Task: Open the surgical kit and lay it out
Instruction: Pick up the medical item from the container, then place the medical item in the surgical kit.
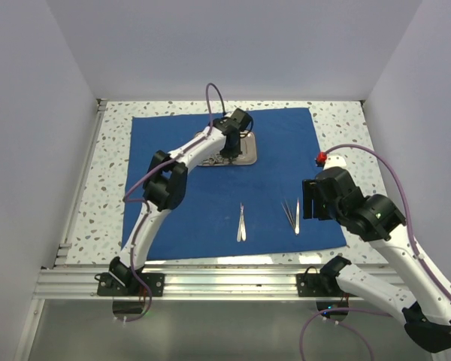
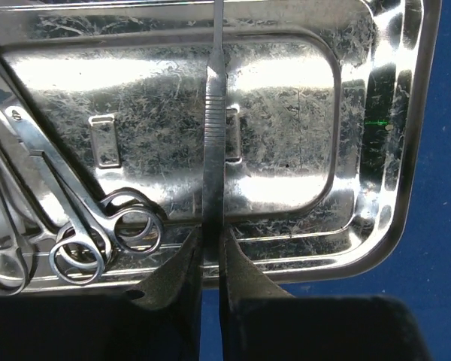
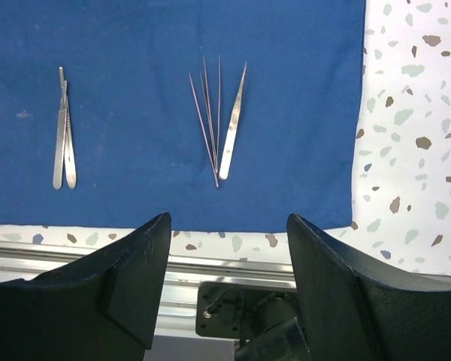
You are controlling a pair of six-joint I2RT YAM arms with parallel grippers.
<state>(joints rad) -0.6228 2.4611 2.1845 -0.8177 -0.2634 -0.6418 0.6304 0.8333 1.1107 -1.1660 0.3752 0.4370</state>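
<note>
Royal-blue cloth wrap (image 1: 188,214) lies spread flat over the speckled table (image 3: 413,113), filling the middle of the overhead view. The steel tray (image 1: 246,150) sits on its upper centre. Over that tray the left gripper (image 2: 212,244) is pinched tight on a flat ribbed handle (image 2: 213,135). In the left wrist view this slim silver piece has its long axis running straight up the frame, from the fingertips at lower centre across the tray's embossed floor to the top edge. Ring-handled scissors (image 2: 41,150) lie in the tray's left part at a diagonal, finger rings toward the lower left and shafts slanting up to the upper left corner (at least one more ringed instrument overlaps them there). The right gripper (image 3: 229,226) hangs with its fingers (image 3: 135,278) spread wide and nothing between them, above the cloth's near edge. Ahead of it in its own view, a pair of flat handles (image 3: 63,139) lies side by side at left, nearly upright in the frame. At centre, tweezers (image 3: 231,131) and several fine needle-like probes (image 3: 207,120) fan out upward from a shared lower point. A small red part sits on the right arm, at the end of its cable.
</note>
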